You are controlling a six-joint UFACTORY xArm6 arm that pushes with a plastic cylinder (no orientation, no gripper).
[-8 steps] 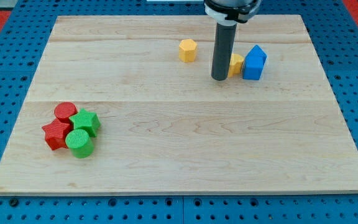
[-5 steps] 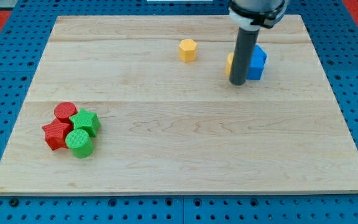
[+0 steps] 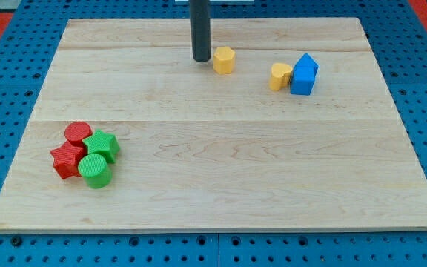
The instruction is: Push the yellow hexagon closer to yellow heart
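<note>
Tip (image 3: 200,58) just left of yellow hexagon (image 3: 224,59); yellow heart (image 3: 279,76) rightward, touching blue block (image 3: 303,75)

wooden board (image 3: 221,170) carries yellow hexagon (image 3: 224,59), yellow heart (image 3: 279,76), blue block (image 3: 303,75).

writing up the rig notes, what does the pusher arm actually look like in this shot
Only a straight, dark grey to black cylindrical rod shows, plain and matte, entering from the view's top. No cables, markings or labels are visible on it. My tip is its blunt flat lower end, just left of the yellow hexagon.
</note>
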